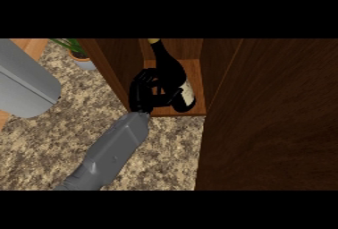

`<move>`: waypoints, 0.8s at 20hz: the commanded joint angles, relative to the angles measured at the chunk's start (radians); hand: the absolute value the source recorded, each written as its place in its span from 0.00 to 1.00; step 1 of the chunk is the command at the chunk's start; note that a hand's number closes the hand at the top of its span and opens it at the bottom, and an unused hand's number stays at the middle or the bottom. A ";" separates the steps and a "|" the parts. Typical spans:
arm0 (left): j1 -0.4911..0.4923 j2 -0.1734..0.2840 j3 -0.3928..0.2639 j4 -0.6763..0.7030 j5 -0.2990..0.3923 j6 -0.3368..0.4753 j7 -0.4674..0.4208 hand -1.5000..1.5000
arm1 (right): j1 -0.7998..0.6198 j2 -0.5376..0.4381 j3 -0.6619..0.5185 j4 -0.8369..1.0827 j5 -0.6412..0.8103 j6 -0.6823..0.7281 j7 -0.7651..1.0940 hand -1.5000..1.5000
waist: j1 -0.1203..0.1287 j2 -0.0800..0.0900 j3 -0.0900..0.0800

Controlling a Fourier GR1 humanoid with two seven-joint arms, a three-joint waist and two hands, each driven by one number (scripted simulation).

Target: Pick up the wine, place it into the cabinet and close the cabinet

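Wine bottle (pixel 173 78) is tilted inside the cabinet (pixel 191 109); left hand (pixel 146 91) fingers curl around it. Release and door (pixel 271 116) closing remain outstanding.

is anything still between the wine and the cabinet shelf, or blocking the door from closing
Nothing visible stands between them: the wine is already inside the cabinet, over its shelf. For closing, the hand curled round the bottle and its forearm reach through the opening, in the way of the open door.
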 commanded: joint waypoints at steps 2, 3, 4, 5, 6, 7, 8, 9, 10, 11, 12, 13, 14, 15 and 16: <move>-0.124 0.000 0.030 0.054 0.026 0.043 0.065 1.00 | -0.034 -0.015 -0.035 0.028 -0.045 0.010 -0.007 0.00 | -0.003 0.001 0.000; -0.109 0.000 0.024 0.074 0.027 0.023 0.034 1.00 | 0.019 -0.011 -0.030 0.043 -0.040 0.038 -0.046 0.00 | -0.006 0.001 0.000; -0.108 0.000 -0.020 0.070 0.068 0.056 0.012 1.00 | -0.039 0.001 -0.007 0.049 -0.002 -0.002 -0.021 0.00 | -0.020 0.005 0.000; -0.174 0.000 0.059 0.133 0.005 0.021 0.065 1.00 | -0.001 -0.004 -0.020 0.019 -0.020 0.007 -0.020 0.00 | -0.001 0.001 0.000; -0.205 0.000 0.057 0.169 0.035 0.028 0.058 1.00 | 0.006 -0.008 -0.021 0.062 -0.013 0.047 -0.083 0.00 | -0.020 0.008 0.000; -0.210 0.000 0.064 0.199 0.014 0.000 0.084 1.00 | 0.024 0.000 -0.012 -0.007 -0.031 0.016 -0.025 0.00 | -0.014 0.005 0.000; -0.235 0.000 0.056 0.180 0.008 0.032 0.127 1.00 | -0.053 0.016 0.035 0.008 0.036 -0.037 0.019 0.00 | -0.005 0.003 0.000; -0.243 0.000 0.050 0.202 0.014 0.025 0.119 1.00 | -0.051 -0.005 -0.006 0.035 -0.002 -0.003 -0.012 0.00 | -0.016 0.006 0.000; -0.204 0.000 0.021 0.171 0.046 0.059 0.107 1.00 | -0.026 -0.016 -0.020 0.031 -0.049 0.022 -0.012 0.00 | -0.032 0.008 0.000; -0.252 0.000 0.040 0.216 0.038 0.045 0.134 1.00 | -0.042 0.000 0.010 0.056 -0.010 0.013 -0.026 0.00 | -0.032 0.011 0.000; -0.210 0.000 0.006 0.178 0.040 0.050 0.122 1.00 | -0.034 0.029 0.052 0.108 0.066 0.015 -0.092 0.00 | -0.028 0.010 0.000; -0.238 0.000 0.016 0.203 0.048 0.057 0.126 1.00 | -0.041 -0.008 -0.014 0.045 -0.029 0.010 -0.017 0.00 | -0.044 0.012 0.000; -0.237 0.000 0.020 0.227 0.045 0.025 0.131 1.00 | -0.030 0.009 0.035 0.014 -0.008 0.002 -0.002 0.00 | -0.045 0.013 -0.001; -0.239 0.000 0.027 0.244 0.042 0.010 0.120 1.00 | 0.002 0.024 0.066 0.067 0.038 0.031 -0.076 0.00 | -0.039 0.014 0.000; -0.261 0.000 0.028 0.225 0.066 0.044 0.142 1.00 | 0.001 0.015 0.049 0.076 0.024 0.045 -0.093 0.00 | -0.056 0.017 0.000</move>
